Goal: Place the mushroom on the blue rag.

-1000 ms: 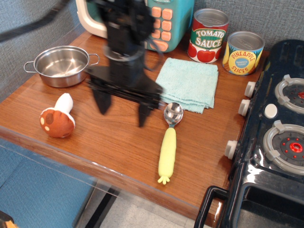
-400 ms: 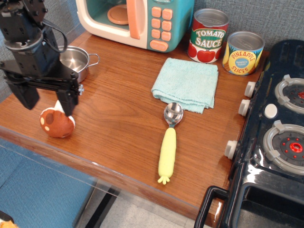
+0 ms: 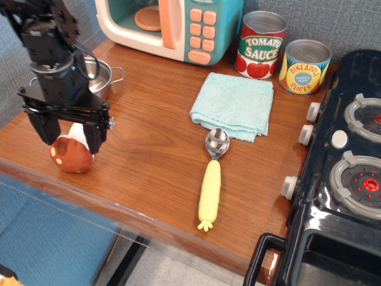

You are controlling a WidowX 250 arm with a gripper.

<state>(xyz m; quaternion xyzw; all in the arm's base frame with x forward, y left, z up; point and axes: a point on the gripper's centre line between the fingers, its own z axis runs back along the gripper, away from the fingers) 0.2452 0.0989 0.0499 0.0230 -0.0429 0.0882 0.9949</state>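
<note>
The wooden counter (image 3: 155,161) carries the mushroom (image 3: 70,155), blue rag (image 3: 234,105), spoon (image 3: 212,179), pot (image 3: 98,74), microwave (image 3: 172,27) and two cans (image 3: 260,44).

Bright, even light from above fills the scene, with colours true and well saturated. The picture is sharp throughout: the labels on the two cans (image 3: 262,44) at the far side read cleanly, and the dark pincer (image 3: 69,136) at the left shows no motion blur. Shadows are soft and short, lying close under the spoon (image 3: 211,179) and the blue rag (image 3: 234,105). The varnished table (image 3: 155,161) carries a mild sheen, while small glints sit on the steel pot (image 3: 98,76) and the stove (image 3: 345,179) at the right.
</note>
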